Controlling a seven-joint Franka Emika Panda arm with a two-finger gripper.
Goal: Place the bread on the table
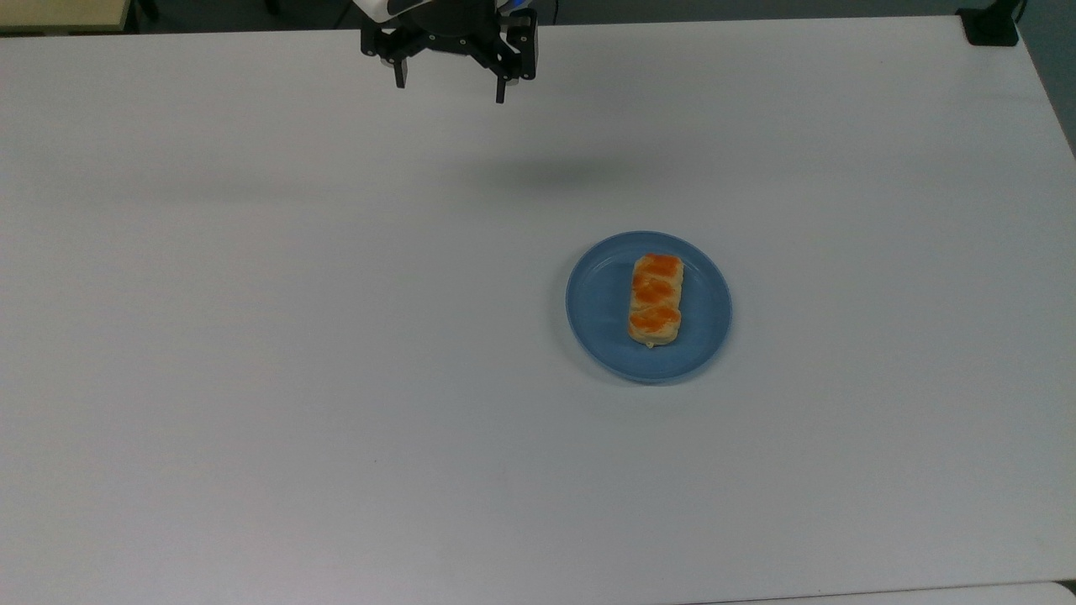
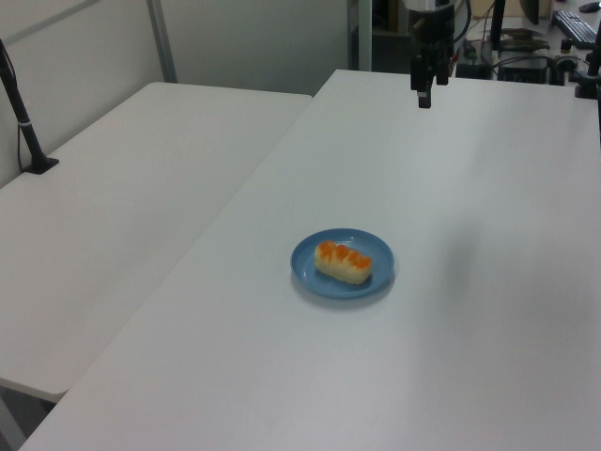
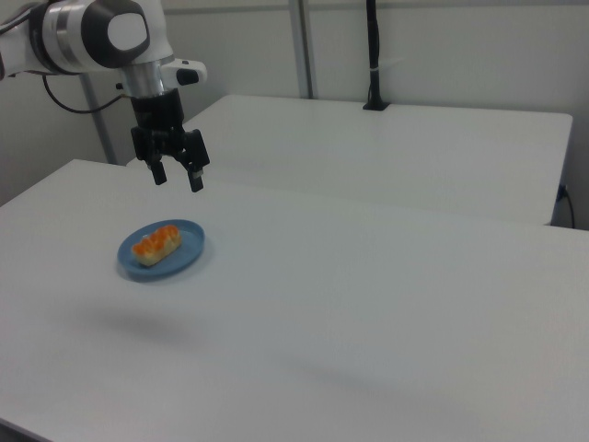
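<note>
Currently bread (image 1: pixel 656 301) lies lengthwise on blue plate (image 1: pixel 601 307), plate resting on white table (image 1: pixel 252 336), right of centre in top view. Gripper (image 1: pixel 450 91) hangs high above table near top view's upper edge, well apart from plate, fingers spread, holding nothing.

Arm above claw (image 1: pixel 450 84) cut off at top view's upper edge
</note>
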